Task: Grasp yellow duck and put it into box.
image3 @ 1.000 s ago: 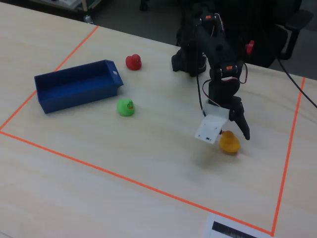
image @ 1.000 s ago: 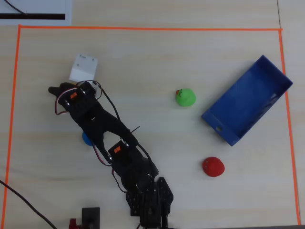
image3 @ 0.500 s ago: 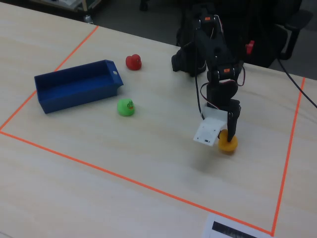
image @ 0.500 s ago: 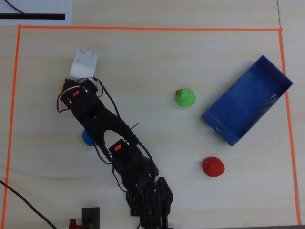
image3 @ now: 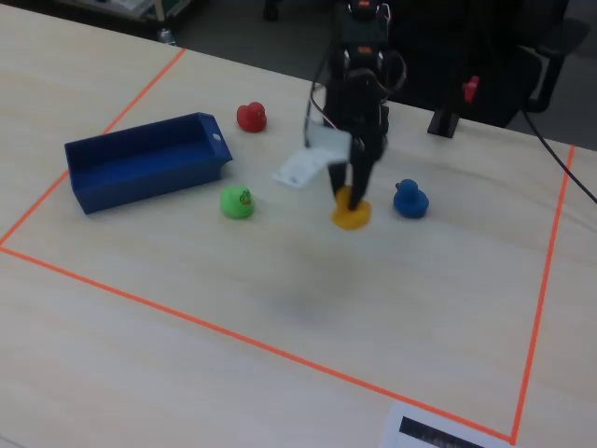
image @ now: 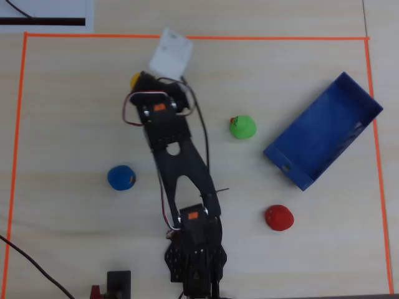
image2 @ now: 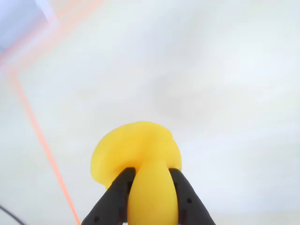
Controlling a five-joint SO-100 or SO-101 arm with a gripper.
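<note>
1. I see the green duck (image3: 237,203) sitting on the table between my gripper (image3: 354,194) and the box (image3: 140,177). It is in the way.
2. The red duck (image3: 251,116) sits near the box's end.
3. The blue duck (image3: 409,199) is on my other side.

My arm (image: 181,168) is matte black plastic, built of flat, cut-out links. Small orange labels (image: 159,108) mark my servos. Thin red, white and black cables (image: 132,106) loop loosely beside the joints. A white square block (image: 170,52) sits at my wrist. My gripper (image2: 150,180) ends in two narrow black fingers (image2: 112,199).
</note>
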